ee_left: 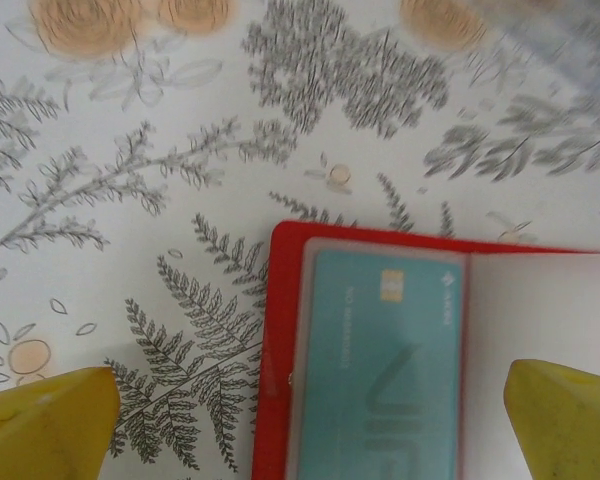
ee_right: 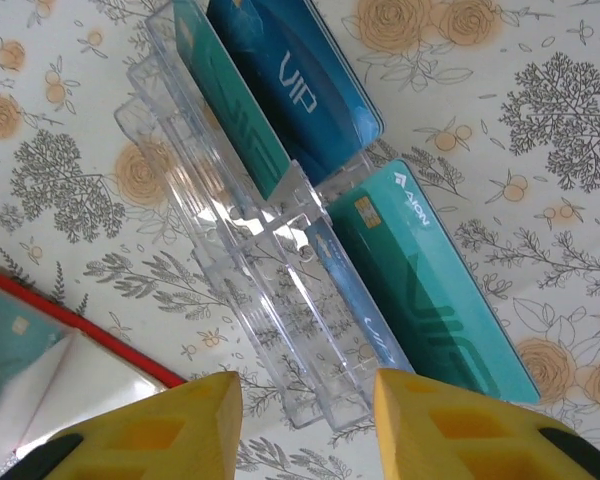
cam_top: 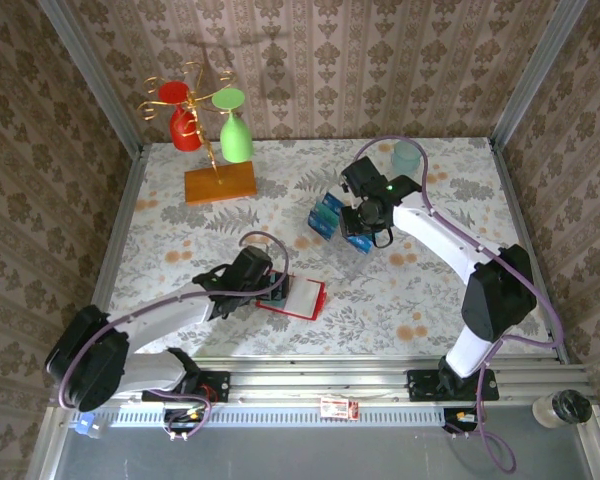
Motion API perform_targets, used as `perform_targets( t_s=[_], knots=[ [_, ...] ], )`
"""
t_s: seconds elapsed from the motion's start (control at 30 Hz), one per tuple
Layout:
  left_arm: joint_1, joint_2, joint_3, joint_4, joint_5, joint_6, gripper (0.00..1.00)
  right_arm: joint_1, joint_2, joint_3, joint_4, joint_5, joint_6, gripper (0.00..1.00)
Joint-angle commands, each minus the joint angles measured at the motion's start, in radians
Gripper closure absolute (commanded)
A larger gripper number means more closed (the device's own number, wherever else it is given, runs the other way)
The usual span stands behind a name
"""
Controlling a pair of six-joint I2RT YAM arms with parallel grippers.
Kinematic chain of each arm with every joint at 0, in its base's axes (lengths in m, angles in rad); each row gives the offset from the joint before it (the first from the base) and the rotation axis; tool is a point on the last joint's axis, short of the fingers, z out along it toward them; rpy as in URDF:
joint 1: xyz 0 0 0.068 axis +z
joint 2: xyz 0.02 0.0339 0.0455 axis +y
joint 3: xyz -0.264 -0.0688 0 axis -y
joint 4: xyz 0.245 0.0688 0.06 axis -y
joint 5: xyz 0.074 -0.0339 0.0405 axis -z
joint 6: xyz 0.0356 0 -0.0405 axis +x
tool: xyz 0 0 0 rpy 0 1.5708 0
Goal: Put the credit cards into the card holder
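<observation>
Over clear rack [ee_right: 250, 290]: right arm [cam_top: 450, 245] extended, pincer [ee_right: 302, 400] pointing down, parted.

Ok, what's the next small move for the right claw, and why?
Probably lower the right claw and close it on the pale blue card in the clear rack: that card's end lies just past the tip of the claw's right finger, and the red card holder lies open with one teal card already in.
</observation>
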Motion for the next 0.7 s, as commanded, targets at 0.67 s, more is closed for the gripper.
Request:
perform_targets(
  t_s=[0.67],
  knots=[
    [-0.011,-0.089,-0.067,-0.006,-0.044,-0.064,0.0,0.33,-0.069,-0.453,0.568,-0.179,0.469,0.77]
  ],
)
